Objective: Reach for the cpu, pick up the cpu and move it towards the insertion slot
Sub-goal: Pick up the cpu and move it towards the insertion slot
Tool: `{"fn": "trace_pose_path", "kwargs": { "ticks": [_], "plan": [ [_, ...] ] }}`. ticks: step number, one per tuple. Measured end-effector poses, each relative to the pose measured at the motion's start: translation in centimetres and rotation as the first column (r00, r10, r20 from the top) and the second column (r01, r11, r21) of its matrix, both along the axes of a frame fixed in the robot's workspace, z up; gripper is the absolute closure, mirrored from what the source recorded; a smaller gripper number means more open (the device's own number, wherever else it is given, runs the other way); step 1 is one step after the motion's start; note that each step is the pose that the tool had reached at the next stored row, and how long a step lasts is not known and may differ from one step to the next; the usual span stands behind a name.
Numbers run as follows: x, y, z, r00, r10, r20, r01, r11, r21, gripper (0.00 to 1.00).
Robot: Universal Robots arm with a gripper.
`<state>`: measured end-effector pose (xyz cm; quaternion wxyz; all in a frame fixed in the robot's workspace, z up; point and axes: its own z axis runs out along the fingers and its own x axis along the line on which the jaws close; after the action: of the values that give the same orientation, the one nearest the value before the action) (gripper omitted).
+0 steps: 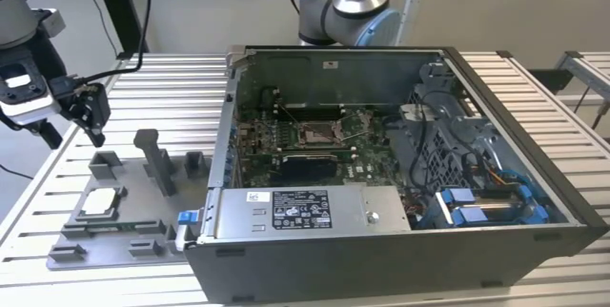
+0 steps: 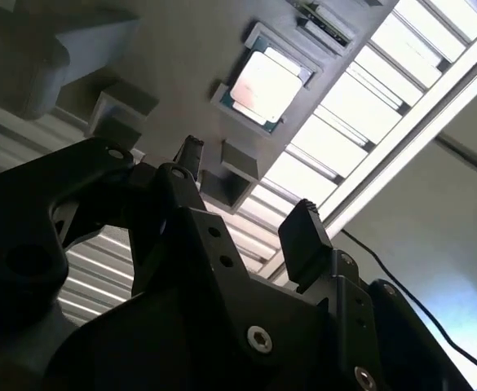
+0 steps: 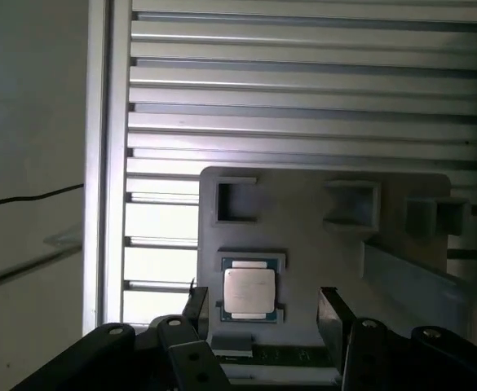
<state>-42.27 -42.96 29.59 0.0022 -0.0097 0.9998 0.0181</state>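
- Hovering above the grey tray (image 1: pixel 133 210), your gripper (image 3: pixel 262 300) has its fingers spread wide and holds nothing.
- The cpu (image 3: pixel 249 293) lies flat in a square recess of that tray, below the gap between the fingers and untouched. It is slightly oblong, so one side is a little longer.
- The insertion slot (image 1: pixel 322 132) sits on the board inside the open computer case (image 1: pixel 315 257), toward the exterior view's right of the tray. Its centre looks bare.
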Motion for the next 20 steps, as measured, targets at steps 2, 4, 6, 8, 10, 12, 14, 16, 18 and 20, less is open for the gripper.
{"fn": "trace_pose_path", "kwargs": {
  "ticks": [2, 4, 6, 8, 10, 12, 14, 16, 18, 20],
  "plan": [
    [0.00, 0.00, -0.37, 1.0000, 0.000, 0.0001, 0.000, 1.0000, 0.0001, 0.00],
    [0.00, 0.00, -0.73, 1.0000, 0.000, -0.0001, 0.000, 1.0000, -0.0001, 0.00],
    [-0.01, -0.02, -1.10, 1.0000, 0.000, 0.0000, 0.000, 1.0000, 0.0000, 0.00],
    [-0.01, -0.11, -1.47, 1.0000, 0.000, 0.0000, 0.000, 1.0000, 0.0000, 0.00],
    [-0.01, -0.33, -1.82, 1.0000, 0.000, 0.0000, 0.000, 1.0000, 0.0001, 0.00],
    [-0.02, -0.63, -2.18, 1.0000, 0.000, -0.0002, 0.000, 1.0000, -0.0001, 0.00],
    [-0.02, -0.97, -2.55, 1.0000, 0.000, 0.0000, 0.000, 1.0000, 0.0001, 0.00],
    [-0.03, -1.34, -2.91, 1.0000, 0.000, 0.0000, 0.000, 1.0000, 0.0000, 0.00],
    [-0.04, -1.63, -3.29, 1.0000, 0.000, 0.0000, 0.000, 1.0000, 0.0000, 0.00],
    [-0.05, -1.87, -3.65, 1.0000, 0.000, 0.0002, 0.000, 1.0000, 0.0002, 0.00]
  ]
}}
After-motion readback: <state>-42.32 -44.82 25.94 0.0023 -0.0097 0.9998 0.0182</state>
